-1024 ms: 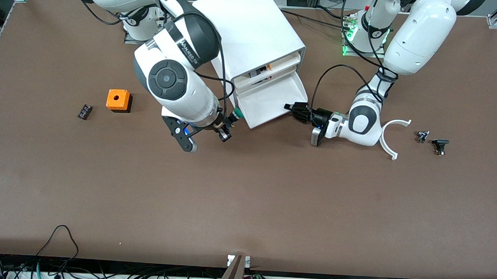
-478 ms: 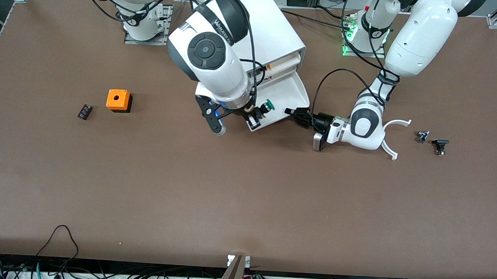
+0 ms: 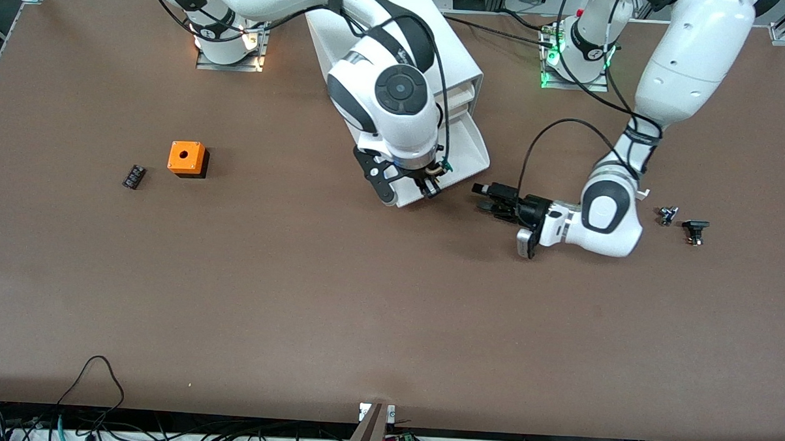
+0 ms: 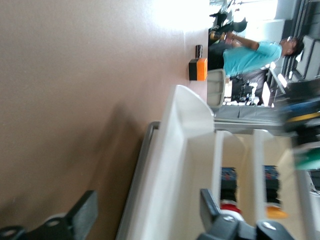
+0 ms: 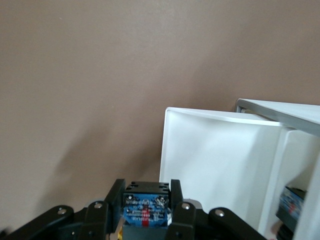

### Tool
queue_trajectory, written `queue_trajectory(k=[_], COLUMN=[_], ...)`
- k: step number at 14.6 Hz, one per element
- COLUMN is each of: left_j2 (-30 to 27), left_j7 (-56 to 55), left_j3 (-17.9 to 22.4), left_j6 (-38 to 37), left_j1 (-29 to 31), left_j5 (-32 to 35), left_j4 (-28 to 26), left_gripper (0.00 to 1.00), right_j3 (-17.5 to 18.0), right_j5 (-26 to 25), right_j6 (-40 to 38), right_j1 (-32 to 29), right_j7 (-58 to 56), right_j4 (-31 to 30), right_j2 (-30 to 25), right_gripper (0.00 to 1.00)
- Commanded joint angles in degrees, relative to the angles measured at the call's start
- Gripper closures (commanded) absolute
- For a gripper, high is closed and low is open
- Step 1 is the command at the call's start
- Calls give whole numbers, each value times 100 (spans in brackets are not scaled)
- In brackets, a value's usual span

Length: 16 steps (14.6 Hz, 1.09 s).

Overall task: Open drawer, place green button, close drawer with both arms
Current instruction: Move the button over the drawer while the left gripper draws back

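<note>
White plastic makes up the cabinet [image 3: 398, 44], which stands on the brown table [image 3: 298, 295] between the two arm bases. Its lowest drawer [image 3: 471, 149] is pulled out toward the front camera; the part of its tray that shows is bare. In the left wrist view the compartments above it hold small dark parts with red and orange caps [image 4: 229, 186], blurred and hard to name.

Over the open drawer's front edge hangs the right end effector [image 3: 431, 181], clamped on the button [image 5: 145, 206]. The right wrist view shows the button's blue base pinched between the two black fingers [image 5: 176, 196], with the drawer's white inside just past them. In the front view only a sliver of green cap shows beside the fingers. The button is thus in the air, held above the drawer.

Low over the table, the left end effector [image 3: 484, 197] is near the drawer's corner at the left arm's end of the table, its fingers [image 4: 84, 212] spread apart and holding nothing, clear of the drawer.

An orange box [image 3: 187, 158] and a small black part [image 3: 133, 175] lie toward the right arm's end of the table. Two small black parts [image 3: 683, 223] with metal bits lie toward the left arm's end
</note>
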Motion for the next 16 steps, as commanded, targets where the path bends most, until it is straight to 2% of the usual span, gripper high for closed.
queue_trajectory(k=[1, 4, 8, 13, 16], left_j2=[-288, -455, -806, -1290, -1449], left_j7=[-1272, -2441, -3892, -4703, -4704], left_j3=[-8, -8, -26, -122, -122], left_j6=[-569, -1272, -1993, -2065, -2074], left_j1=[194, 238, 230, 89, -130], left_j5=[846, 1716, 2947, 4853, 6233], left_j4=[664, 1437, 2238, 2722, 3187], left_gripper=[0, 0, 0, 0, 0], right_j3=[-41, -41, -41, -41, -41], right_j5=[-235, -376, -561, -701, -693], right_j6=[216, 436, 665, 850, 850], right_j1=[87, 210, 298, 412, 456], right_j7=[159, 185, 580, 1081, 1239], right_j4=[-414, -687, -696, -714, -714], right_j2=[-67, -41, 188, 372, 417], right_gripper=[100, 100, 100, 100, 100])
